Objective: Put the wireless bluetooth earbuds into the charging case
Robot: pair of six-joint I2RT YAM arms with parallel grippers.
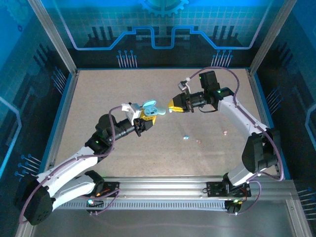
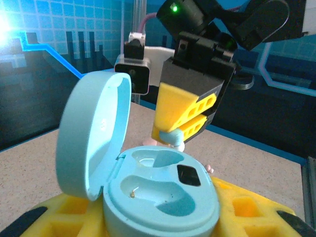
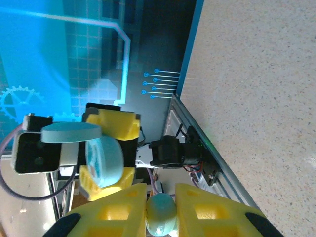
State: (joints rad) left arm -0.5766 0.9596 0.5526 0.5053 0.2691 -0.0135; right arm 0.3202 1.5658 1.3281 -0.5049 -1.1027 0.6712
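A small, smooth, rounded earbud point(image 2: 174, 138) point(image 3: 161, 222) of pale blue-white plastic is pinched between the yellow fingertips of the right gripper point(image 1: 171, 105) point(image 2: 170, 132) point(image 3: 161, 207), with only its rounded end poking out past the tips. The left gripper point(image 1: 147, 117) point(image 2: 158, 219) is clamped on the base of an oval, pale blue plastic charging case point(image 1: 149, 108) point(image 2: 163, 197) point(image 3: 102, 160). The case's domed lid point(image 2: 91, 133) stands open on its hinge, and two moulded wells in its top face are bare, with a small dark square between them. From the left wrist, the held earbud hangs just above the far rim of the case, over the back well. Whether it touches the rim cannot be told. From above, both grippers meet over the middle of the speckled beige bench point(image 1: 98, 94), tips nearly together, with the earbud just to the right of the open case. Three tiny loose earbuds point(image 1: 185, 138), one bluish and two paler and pinkish, lie on the bench surface right of centre, between the grippers and the near edge and well apart from the case.
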